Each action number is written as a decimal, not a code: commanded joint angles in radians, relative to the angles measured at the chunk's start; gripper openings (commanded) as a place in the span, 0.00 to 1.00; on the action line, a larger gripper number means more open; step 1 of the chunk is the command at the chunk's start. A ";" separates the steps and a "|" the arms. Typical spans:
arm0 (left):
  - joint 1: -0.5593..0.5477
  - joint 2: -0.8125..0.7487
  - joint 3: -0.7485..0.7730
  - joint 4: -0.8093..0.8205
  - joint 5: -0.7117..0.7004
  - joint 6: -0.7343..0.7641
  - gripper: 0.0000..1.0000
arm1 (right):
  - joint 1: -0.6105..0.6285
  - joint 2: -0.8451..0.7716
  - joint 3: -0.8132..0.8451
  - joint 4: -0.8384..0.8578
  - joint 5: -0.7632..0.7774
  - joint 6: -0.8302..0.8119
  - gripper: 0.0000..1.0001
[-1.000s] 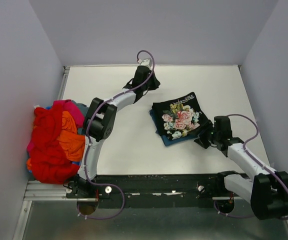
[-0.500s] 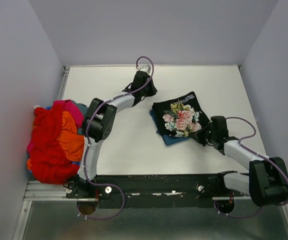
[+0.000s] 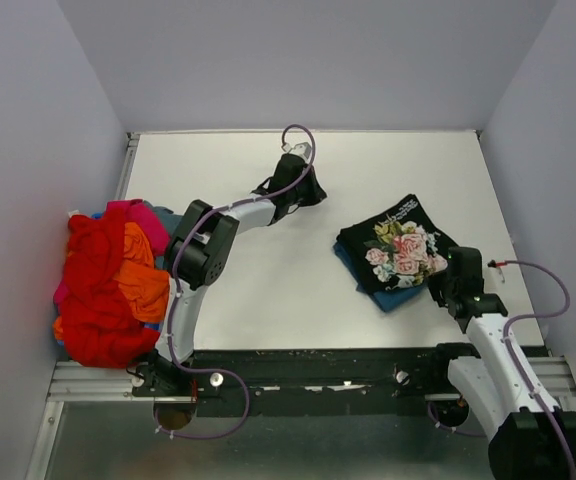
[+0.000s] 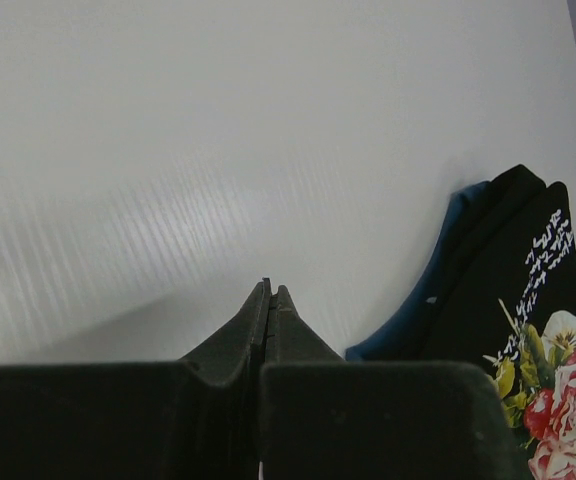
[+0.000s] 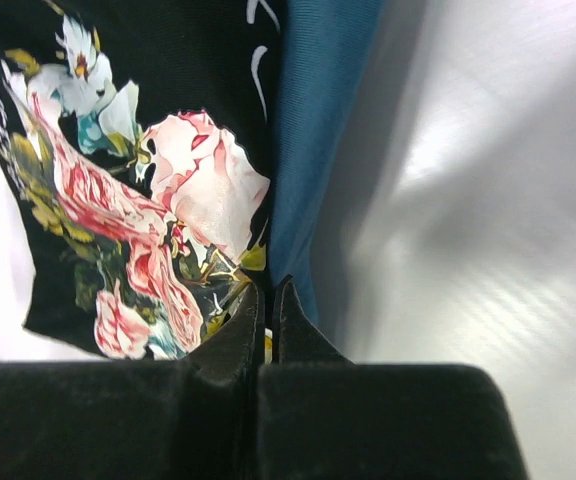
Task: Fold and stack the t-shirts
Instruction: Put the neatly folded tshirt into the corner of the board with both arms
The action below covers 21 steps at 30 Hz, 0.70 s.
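Right gripper [image 5: 268, 290] is pinching closed on the near edge of the black rose-print shirt [image 3: 400, 245], which is lying folded on the teal shirt [image 3: 396, 298] at table [image 3: 268, 290] right. Red-orange shirt heap [image 3: 108, 280] is lying left. Left gripper [image 4: 269, 288] is hovering farther back, fingers pressed together, empty

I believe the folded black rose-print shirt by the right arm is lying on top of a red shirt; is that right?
Not quite: the black rose-print shirt lies on top of a teal-blue shirt, not a red one, as the right wrist view shows.
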 commanded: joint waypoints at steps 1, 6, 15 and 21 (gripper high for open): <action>-0.041 -0.092 -0.050 0.052 0.029 -0.036 0.02 | -0.114 -0.056 0.022 -0.237 0.209 -0.010 0.01; -0.090 -0.124 -0.122 0.090 0.024 -0.062 0.02 | -0.165 -0.059 0.028 -0.422 0.295 0.131 0.01; -0.156 -0.152 -0.177 0.104 0.028 -0.075 0.04 | -0.166 -0.132 0.031 -0.505 0.271 0.186 0.15; -0.164 -0.201 -0.189 0.072 0.005 -0.061 0.16 | -0.166 -0.209 0.108 -0.609 0.270 0.139 0.43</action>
